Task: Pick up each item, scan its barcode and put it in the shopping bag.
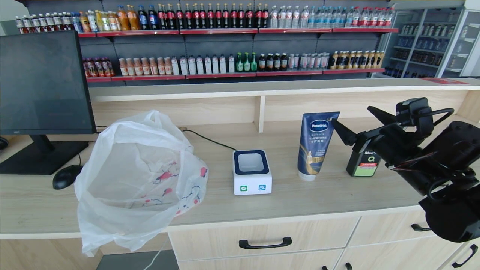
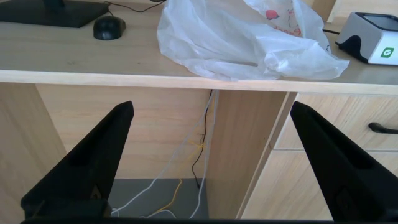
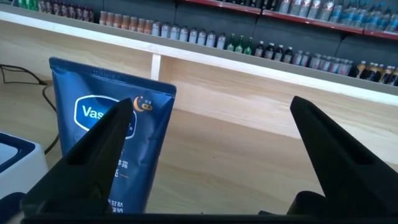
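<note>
A blue tube (image 1: 318,144) stands on its white cap on the wooden counter (image 1: 337,195), right of the white barcode scanner (image 1: 252,172). A dark bottle with a green label (image 1: 363,165) stands right of the tube, its top hidden behind my right gripper (image 1: 362,123). That gripper hangs open just above the bottle, holding nothing. From its wrist, the right gripper (image 3: 211,162) has the tube (image 3: 118,137) beside one finger. The white shopping bag (image 1: 138,176) lies open left of the scanner. My left gripper (image 2: 208,168) is open and low, facing the counter's front below the bag (image 2: 242,37).
A monitor (image 1: 41,86) and a mouse (image 1: 65,177) sit at the counter's left end. A cable (image 1: 210,140) runs behind the scanner. Drawers with black handles (image 1: 265,243) line the front. A raised ledge (image 1: 262,90) and drink shelves stand behind.
</note>
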Robot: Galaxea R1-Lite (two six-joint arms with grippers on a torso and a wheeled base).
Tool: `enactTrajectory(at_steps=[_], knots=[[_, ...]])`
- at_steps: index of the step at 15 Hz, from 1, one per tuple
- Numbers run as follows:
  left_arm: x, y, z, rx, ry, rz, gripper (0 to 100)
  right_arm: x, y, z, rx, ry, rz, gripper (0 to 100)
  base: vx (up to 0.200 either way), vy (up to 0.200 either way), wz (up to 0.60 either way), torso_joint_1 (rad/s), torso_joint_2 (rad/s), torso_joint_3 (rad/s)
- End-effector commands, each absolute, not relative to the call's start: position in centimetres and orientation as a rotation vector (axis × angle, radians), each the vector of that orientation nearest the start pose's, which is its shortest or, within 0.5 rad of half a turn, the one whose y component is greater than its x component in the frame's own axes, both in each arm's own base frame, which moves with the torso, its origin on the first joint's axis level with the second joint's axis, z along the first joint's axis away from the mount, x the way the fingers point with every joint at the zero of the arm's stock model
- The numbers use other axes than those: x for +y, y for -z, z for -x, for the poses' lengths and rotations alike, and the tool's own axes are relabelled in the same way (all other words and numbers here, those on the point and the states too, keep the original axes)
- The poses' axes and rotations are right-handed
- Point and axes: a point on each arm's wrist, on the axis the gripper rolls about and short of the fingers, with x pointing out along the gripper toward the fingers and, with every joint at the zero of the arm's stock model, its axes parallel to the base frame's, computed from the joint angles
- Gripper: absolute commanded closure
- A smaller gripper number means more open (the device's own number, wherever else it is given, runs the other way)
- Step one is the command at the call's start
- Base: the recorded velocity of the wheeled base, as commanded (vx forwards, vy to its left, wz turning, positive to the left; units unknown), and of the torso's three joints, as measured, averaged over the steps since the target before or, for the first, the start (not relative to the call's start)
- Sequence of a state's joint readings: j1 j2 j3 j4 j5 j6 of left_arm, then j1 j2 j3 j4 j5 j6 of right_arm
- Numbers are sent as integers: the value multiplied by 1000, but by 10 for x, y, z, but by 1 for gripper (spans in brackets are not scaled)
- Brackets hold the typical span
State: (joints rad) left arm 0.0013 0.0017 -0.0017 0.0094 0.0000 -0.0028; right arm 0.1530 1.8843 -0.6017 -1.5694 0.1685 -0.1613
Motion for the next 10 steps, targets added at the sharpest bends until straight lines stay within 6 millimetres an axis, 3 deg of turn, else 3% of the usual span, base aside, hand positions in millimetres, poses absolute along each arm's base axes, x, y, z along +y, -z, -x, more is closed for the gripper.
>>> enactTrajectory(at_steps=[1,10], knots=[[0,-75,23,9,-2,3,0,52,-169,-309,-316,-296,161,0,0,0,0,0,0,0],[0,-75,23,9,-2,3,0,52,-162,-316,-301,-294,161,0,0,0,0,0,0,0]])
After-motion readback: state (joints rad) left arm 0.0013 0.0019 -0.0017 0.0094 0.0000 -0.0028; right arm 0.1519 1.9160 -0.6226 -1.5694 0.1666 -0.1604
